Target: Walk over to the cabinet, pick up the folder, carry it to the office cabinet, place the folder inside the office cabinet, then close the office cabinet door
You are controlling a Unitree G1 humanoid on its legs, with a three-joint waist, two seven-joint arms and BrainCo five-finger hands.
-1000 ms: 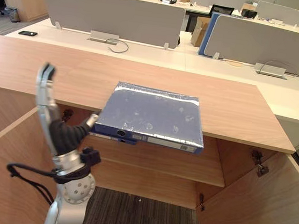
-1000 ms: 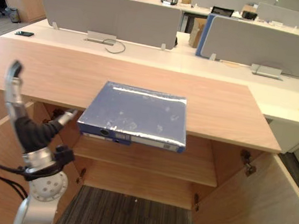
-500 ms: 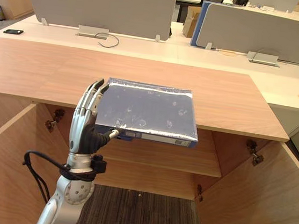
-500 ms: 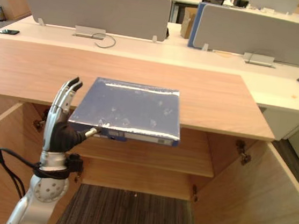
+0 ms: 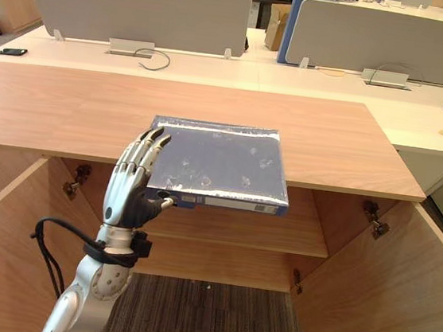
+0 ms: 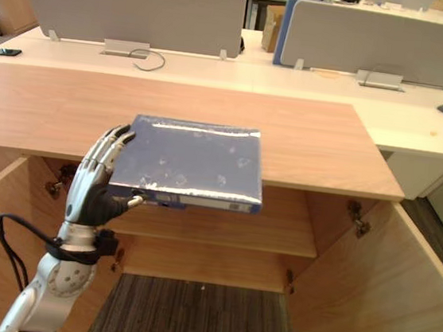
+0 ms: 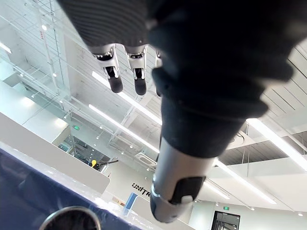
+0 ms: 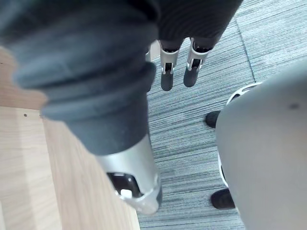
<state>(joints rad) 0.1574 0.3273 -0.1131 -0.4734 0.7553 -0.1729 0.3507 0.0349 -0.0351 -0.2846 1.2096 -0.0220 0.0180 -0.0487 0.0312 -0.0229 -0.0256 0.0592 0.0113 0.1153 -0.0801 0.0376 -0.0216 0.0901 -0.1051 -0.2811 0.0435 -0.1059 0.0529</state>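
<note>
left hand (image 5: 126, 191): fingers straight against the left edge of the blue folder (image 5: 222, 162), thumb touching its spine.
blue folder: flat on the cabinet top (image 5: 68, 108), just right of that hand, overhanging.
right hand (image 8: 169, 72): relaxed, empty, above carpet (image 8: 192, 124).

Blue folder (image 5: 218, 162), flat on cabinet (image 5: 68, 108), spine overhanging its front edge

Two grey partition screens are standing side by side at 12 o'clock, the left screen (image 5: 139, 11) and the right screen (image 5: 389, 31), both rising from a white counter (image 5: 216, 71). A black phone (image 5: 13, 52) is lying on it at 10 o'clock. A dark cable (image 5: 155, 62) is looping by the left screen's foot at 11 o'clock. A cardboard box (image 5: 276, 26) is showing between the screens. Grey carpet (image 5: 204, 316) is lying at 6 o'clock. In the left wrist view, light strips (image 7: 268, 132) are glowing overhead.
</note>
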